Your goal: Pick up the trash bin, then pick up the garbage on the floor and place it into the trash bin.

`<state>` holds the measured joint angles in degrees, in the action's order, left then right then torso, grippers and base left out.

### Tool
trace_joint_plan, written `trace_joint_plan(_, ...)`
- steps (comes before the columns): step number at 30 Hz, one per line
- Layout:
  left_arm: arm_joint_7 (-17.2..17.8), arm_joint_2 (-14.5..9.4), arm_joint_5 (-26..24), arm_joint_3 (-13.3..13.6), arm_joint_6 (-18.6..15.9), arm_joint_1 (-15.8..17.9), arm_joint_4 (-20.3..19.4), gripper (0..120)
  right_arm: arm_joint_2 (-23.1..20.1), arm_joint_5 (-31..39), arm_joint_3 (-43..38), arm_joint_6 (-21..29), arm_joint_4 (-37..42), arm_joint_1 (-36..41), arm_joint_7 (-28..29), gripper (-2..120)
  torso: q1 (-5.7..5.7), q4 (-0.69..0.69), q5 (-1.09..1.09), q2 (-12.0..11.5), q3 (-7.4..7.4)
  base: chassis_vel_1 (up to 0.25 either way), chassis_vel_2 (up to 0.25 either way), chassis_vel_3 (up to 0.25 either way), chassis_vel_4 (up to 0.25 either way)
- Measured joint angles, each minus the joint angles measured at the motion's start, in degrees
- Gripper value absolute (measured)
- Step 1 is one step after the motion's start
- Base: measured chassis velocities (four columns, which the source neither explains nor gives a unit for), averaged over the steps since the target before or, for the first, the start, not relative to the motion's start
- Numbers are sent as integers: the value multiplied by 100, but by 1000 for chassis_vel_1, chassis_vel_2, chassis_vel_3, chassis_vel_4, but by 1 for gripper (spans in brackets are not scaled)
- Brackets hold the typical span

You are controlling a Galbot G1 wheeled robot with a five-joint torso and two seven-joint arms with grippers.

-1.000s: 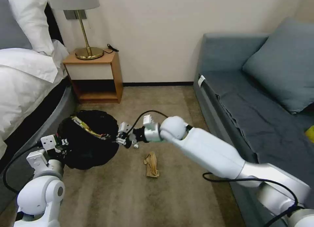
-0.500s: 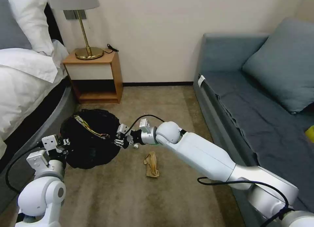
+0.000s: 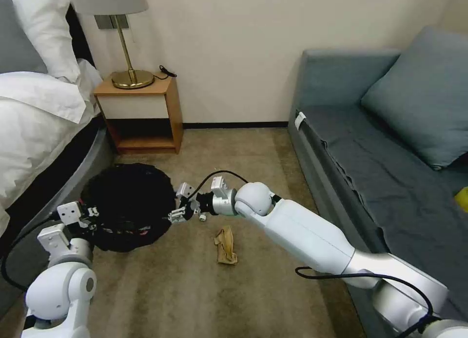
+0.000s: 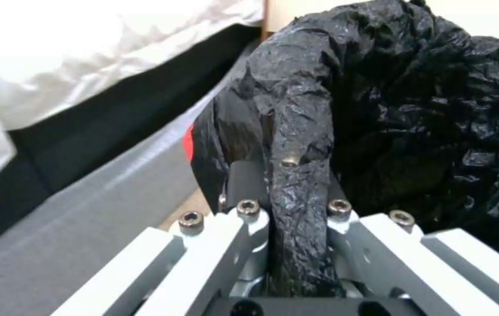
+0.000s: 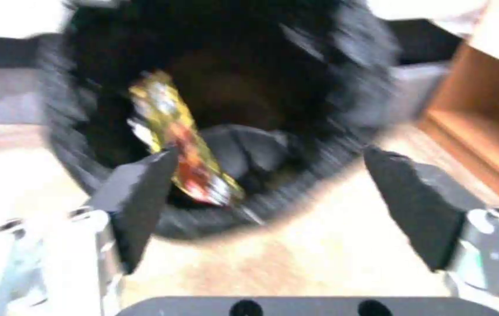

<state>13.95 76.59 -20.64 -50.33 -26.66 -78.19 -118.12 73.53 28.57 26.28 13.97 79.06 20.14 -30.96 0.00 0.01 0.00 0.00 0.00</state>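
The trash bin [image 3: 126,206], lined with a crinkled black bag, hangs tilted just above the carpet floor [image 3: 195,289] beside the bed. My left gripper [image 3: 87,215] is shut on its near rim, and the bag fold [image 4: 296,175] is pinched between the fingers. My right gripper [image 3: 176,214] is open at the bin's right rim, facing its mouth. Its fingers [image 5: 144,193] stand wide apart with nothing between them. A gold-brown foil wrapper [image 5: 179,153] lies inside the bin [image 5: 220,87]. Crumpled brown paper [image 3: 225,245] lies on the floor under my right forearm.
A small white bit [image 3: 202,217] lies on the carpet beside the right gripper. The bed [image 3: 39,119] runs along the left and the blue sofa [image 3: 380,148] along the right. A wooden bedside table [image 3: 141,114] with a lamp stands at the back wall.
The gold wrapper that showed at the bin's rim has gone down inside. The bin has shifted slightly left with the left gripper. The right gripper stays at the rim, but its fingers have opened.
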Motion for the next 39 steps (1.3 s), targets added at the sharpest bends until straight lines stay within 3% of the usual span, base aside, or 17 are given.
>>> trace_joint_plan(3,-10,-86,-11,-155,64,5,147,4,-33,-312,-59,183,-265,80,309,98,0,-1,0,0,0,0,0,0,0)
trace_joint_plan(7,-23,-140,-44,-239,107,2,249,4,-17,-699,-93,304,-646,195,559,100,0,0,0,0,0,0,0,0,0)
trace_joint_plan(27,-41,-131,-75,-253,156,12,317,4,496,-1843,-202,584,-2688,699,1244,100,0,-1,0,0,0,0,0,0,0)
trace_joint_plan(39,-29,-162,-433,-271,51,-59,62,4,649,-2223,-342,617,-2936,1183,1361,100,0,-1,0,0,0,0,0,0,0)
